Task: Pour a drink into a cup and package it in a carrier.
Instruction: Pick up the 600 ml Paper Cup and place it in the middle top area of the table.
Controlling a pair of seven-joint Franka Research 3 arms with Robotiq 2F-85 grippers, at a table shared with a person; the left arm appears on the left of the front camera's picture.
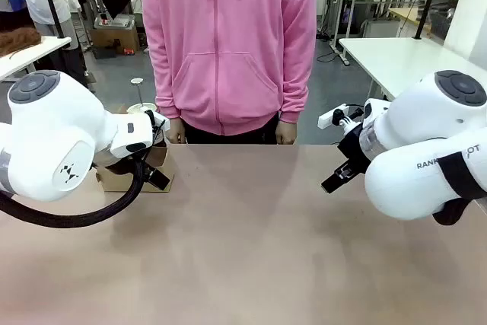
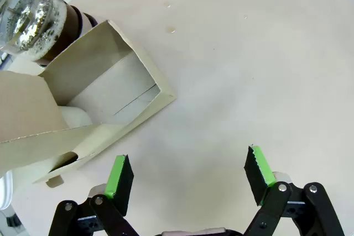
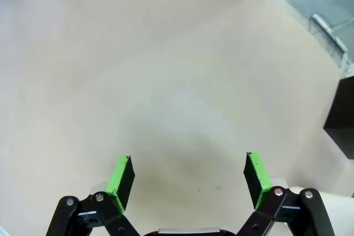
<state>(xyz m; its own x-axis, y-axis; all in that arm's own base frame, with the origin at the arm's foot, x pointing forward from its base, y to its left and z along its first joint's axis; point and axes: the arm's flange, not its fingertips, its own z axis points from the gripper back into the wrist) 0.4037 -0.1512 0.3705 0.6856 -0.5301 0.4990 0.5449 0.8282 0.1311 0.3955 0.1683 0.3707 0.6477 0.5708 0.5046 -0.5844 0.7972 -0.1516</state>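
The brown cardboard carrier [image 2: 110,89] lies just ahead and to the left of my open left gripper [image 2: 191,178], one bare slot facing me. In the front view the carrier [image 1: 122,179] sits at the table's left, mostly hidden behind my left arm. The glass jug [image 2: 25,12] stands beyond the carrier, with a dark brownish band under the clear glass. A white rounded shape [image 2: 74,117] shows beside the carrier's flap; I cannot tell whether it is the cup. My right gripper [image 3: 188,178] hangs open over bare tabletop, its black fingers [image 1: 338,176] showing at the right in the front view.
A person in a pink hoodie [image 1: 228,43] stands at the far edge, hands [image 1: 287,133] low by the table. A black box [image 3: 340,114] sits at the right edge of the right wrist view. Bare table [image 1: 251,249] stretches between the arms.
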